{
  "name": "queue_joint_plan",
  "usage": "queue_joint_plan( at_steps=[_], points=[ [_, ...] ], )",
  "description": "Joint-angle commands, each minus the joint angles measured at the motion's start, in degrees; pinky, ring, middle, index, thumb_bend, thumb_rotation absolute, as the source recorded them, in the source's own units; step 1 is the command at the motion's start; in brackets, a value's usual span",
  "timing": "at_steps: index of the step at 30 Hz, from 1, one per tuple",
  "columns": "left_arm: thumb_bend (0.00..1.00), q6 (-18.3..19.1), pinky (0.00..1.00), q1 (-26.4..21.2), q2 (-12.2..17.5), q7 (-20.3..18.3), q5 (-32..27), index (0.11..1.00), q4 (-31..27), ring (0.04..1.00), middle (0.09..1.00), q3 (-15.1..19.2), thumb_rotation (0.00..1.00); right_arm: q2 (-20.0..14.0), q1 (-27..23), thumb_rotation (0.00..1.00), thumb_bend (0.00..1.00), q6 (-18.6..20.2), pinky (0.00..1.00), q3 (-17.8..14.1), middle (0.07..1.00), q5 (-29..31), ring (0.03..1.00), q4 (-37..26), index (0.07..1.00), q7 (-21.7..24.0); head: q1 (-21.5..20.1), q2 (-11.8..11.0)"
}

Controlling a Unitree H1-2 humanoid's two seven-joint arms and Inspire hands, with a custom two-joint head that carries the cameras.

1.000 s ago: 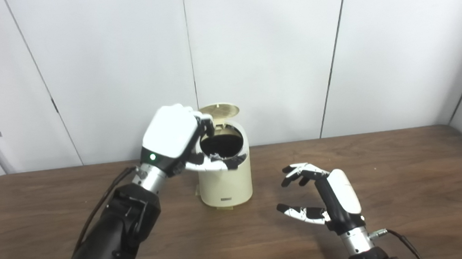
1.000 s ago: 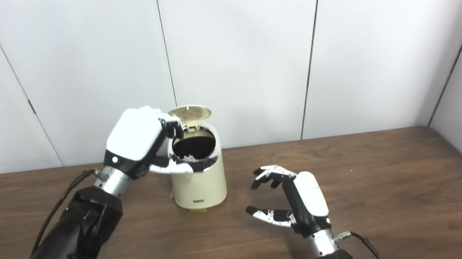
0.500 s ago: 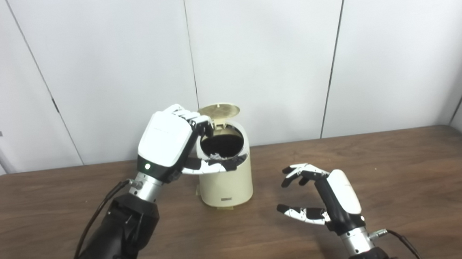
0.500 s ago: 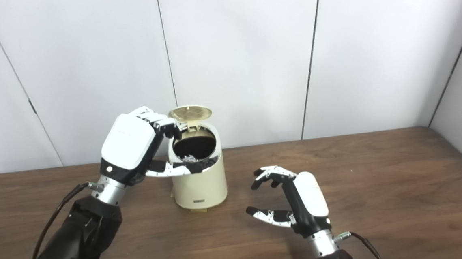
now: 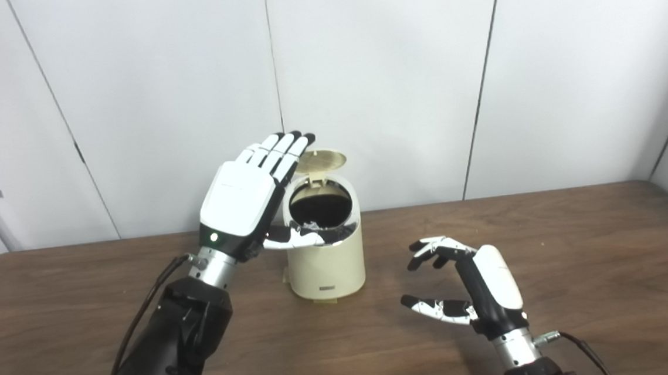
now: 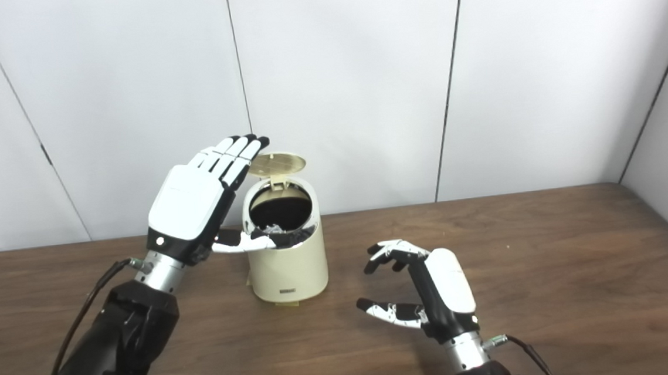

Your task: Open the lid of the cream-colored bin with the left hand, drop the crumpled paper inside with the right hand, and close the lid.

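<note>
**Bin lid up, both hands empty**

The cream-colored bin [image 5: 325, 257] stands upright on the brown wooden table [image 5: 579, 252], a little left of centre and close to the white panelled wall [image 5: 391, 77]. Its round lid [image 5: 321, 159] is tipped back on the rear hinge, nearly upright, so I look straight into the dark opening. Inside, just behind the front rim, I can make out a pale crumpled shape, the crumpled paper [image 6: 275, 231]. There is a small dark label [image 5: 328, 288] low on the bin's front, too small for me to read.

My left hand [image 5: 246, 196] is raised beside the bin on its left, back of the hand toward the cameras, its fingers [image 5: 281, 150] stretched out straight and together, pointing up and to the right, their tips near the lid's left edge; I cannot tell whether they touch it. The thumb [image 5: 299, 237] reaches sideways across the front rim of the opening. The hand holds nothing.

My right hand [image 5: 470, 287] sits low over the table, well to the right of the bin, palm facing left, fingers curled loosely and spread from the thumb, empty.
</note>
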Motion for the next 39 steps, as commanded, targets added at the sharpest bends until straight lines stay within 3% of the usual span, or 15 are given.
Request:
queue_joint_plan(
  at_steps=[1,6,13,21,28,36,39],
  points=[
    [0.89,2.3,0.95,-3.5,-0.1,-2.9,-0.8,1.0,-1.7,0.982,0.964,0.4,0.76,1.0,2.1,0.14,0.48,-1.1,0.5,0.6,0.676,0.4,0.618,2.5,0.495,-1.1,-0.1,0.1],
    [0.9,3.5,1.0,-4.4,-0.7,-5.2,-1.3,1.0,-0.5,1.0,0.987,0.4,0.77,1.3,2.2,0.14,0.48,-0.9,0.51,0.6,0.674,0.8,0.62,2.3,0.495,-0.8,-0.1,0.0],
    [0.9,3.1,1.0,-6.0,-1.2,-3.2,-2.1,1.0,2.3,1.0,0.985,-0.1,0.77,1.6,2.0,0.14,0.48,-0.7,0.51,0.7,0.678,1.0,0.623,2.6,0.495,-0.7,-0.4,-0.2],
    [0.9,4.7,1.0,-7.3,-1.9,-3.7,-1.2,0.999,3.7,1.0,0.98,-1.4,0.79,1.7,2.1,0.14,0.48,-0.6,0.51,1.0,0.678,0.6,0.623,2.6,0.495,-0.7,-0.6,-0.1],
    [0.89,3.4,0.98,-8.3,-1.5,-1.0,-1.0,0.958,4.9,0.97,0.93,-2.2,0.77,1.8,1.9,0.14,0.48,-0.8,0.5,0.9,0.678,0.6,0.618,2.7,0.495,-0.9,-0.5,-0.1],
    [0.87,2.8,1.0,-8.0,-0.9,-0.5,-1.8,0.953,4.4,0.965,0.926,-2.4,0.74,1.7,1.9,0.14,0.48,-0.5,0.52,0.9,0.677,0.4,0.63,2.5,0.496,-0.7,-0.5,-0.1],
    [0.86,-0.4,0.91,-8.1,-0.6,3.9,-2.0,0.876,5.4,0.891,0.855,-2.5,0.69,1.7,1.8,0.14,0.48,-0.9,0.51,1.0,0.676,0.3,0.625,2.7,0.495,-1.0,-0.5,-0.1]
  ],
)
